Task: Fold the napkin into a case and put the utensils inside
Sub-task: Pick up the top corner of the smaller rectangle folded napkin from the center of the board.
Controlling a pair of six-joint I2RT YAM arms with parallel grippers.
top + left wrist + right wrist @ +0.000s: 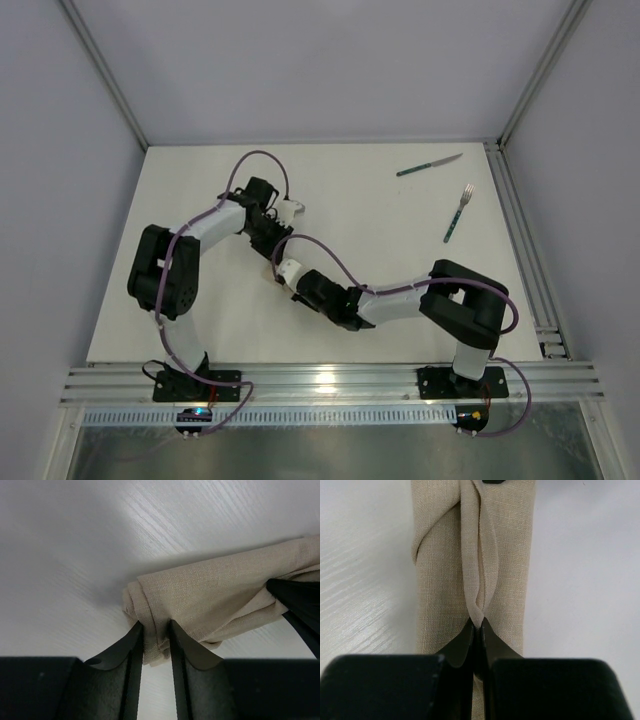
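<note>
Here, I held the rolled napkin (215, 590) with its long axis spanning both grippers: left gripper (155, 628) clamped on one end, right gripper (475, 623) pinching a fold near the middle.

No text, label, brand, number or sign can be read in any of the views.
</note>
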